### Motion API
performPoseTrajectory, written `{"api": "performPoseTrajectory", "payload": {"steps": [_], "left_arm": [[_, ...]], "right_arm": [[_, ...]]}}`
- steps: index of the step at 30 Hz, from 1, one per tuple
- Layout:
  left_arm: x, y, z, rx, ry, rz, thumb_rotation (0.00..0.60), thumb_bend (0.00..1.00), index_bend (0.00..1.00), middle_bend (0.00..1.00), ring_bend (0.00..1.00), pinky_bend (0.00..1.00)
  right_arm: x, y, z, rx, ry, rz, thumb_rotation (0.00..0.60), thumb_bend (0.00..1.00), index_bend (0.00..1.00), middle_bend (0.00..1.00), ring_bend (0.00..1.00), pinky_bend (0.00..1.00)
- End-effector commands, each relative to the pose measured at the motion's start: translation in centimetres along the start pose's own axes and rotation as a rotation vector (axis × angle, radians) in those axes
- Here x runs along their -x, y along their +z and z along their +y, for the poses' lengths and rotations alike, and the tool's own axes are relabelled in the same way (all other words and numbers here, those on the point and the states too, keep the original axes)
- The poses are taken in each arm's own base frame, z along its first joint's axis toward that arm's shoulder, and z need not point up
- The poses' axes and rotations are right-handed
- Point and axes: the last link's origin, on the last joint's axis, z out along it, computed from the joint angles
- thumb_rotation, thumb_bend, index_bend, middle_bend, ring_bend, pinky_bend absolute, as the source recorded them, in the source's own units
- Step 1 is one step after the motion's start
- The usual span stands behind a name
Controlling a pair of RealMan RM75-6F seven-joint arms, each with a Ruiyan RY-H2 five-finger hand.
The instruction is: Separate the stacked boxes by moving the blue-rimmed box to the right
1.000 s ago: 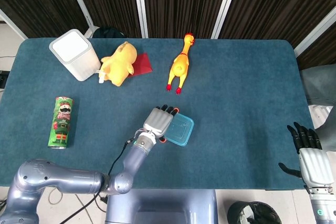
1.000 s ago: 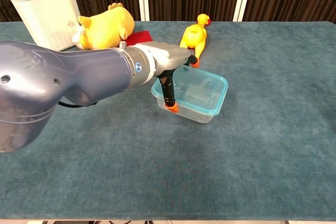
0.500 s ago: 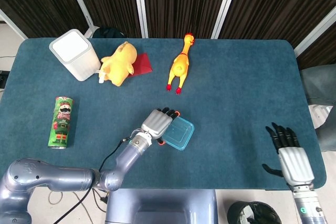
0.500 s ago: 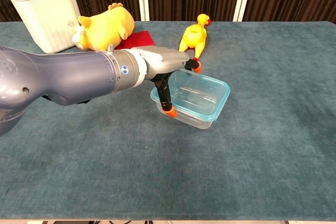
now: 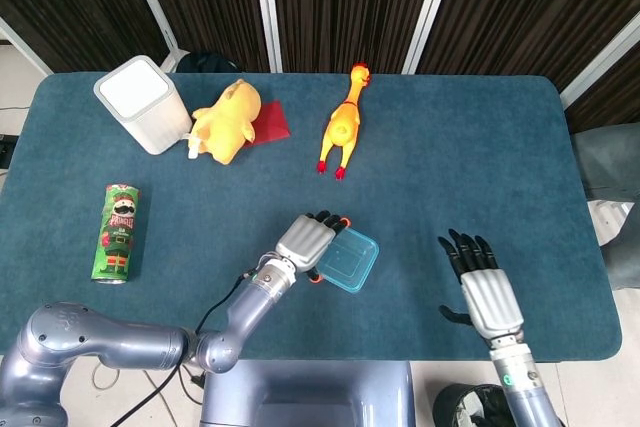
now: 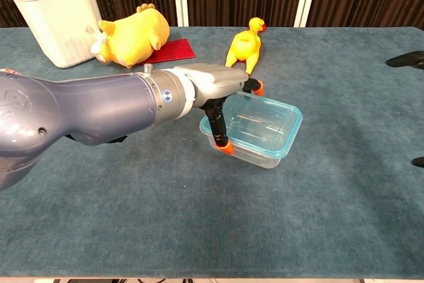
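Observation:
The clear box with the blue rim [image 5: 350, 260] sits at the middle front of the table, and in the chest view its clear body shows just below the rim. My left hand [image 5: 308, 239] grips its left end, fingers over the rim; in the chest view the left hand [image 6: 211, 84] has one orange-tipped finger [image 6: 222, 145] down the near wall. My right hand [image 5: 487, 290] hovers open, fingers spread, to the right of the box and apart from it.
A white bin [image 5: 143, 102] stands at the back left, with a yellow plush toy [image 5: 228, 119] on a red cloth [image 5: 272, 123] beside it. A rubber chicken [image 5: 342, 125] lies at the back middle. A green can [image 5: 118, 232] lies at the left.
My left hand has shifted the blue-rimmed box to the right. My right hand has come in from the right edge toward the box.

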Motion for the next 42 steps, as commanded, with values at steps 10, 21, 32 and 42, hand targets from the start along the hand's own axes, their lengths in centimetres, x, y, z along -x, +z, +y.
{"api": "performPoseTrajectory", "payload": {"steps": [10, 21, 32, 42], "left_arm": [[0.5, 0.1, 1.3, -0.016, -0.041, 0.003, 0.600, 0.12, 0.20, 0.23, 0.17, 0.31], [0.6, 0.8, 2.6, -0.013, -0.041, 0.014, 0.600, 0.12, 0.20, 0.23, 0.17, 0.31], [0.6, 1.0, 3.6, -0.019, -0.058, 0.018, 0.600, 0.12, 0.20, 0.23, 0.17, 0.31], [0.5, 1.0, 4.0, -0.025, -0.066, 0.022, 0.600, 0.12, 0.20, 0.23, 0.17, 0.31]], "right_arm": [[2.6, 1.2, -2.6, 0.028, 0.042, -0.020, 0.600, 0.15, 0.00, 0.00, 0.00, 0.00], [3.7, 2.1, -5.4, 0.007, 0.084, -0.027, 0.600, 0.15, 0.00, 0.00, 0.00, 0.00], [4.7, 2.3, -6.9, 0.016, 0.148, -0.036, 0.600, 0.15, 0.00, 0.00, 0.00, 0.00], [4.7, 3.2, -7.8, 0.045, 0.185, -0.004, 0.600, 0.15, 0.00, 0.00, 0.00, 0.00]]}}
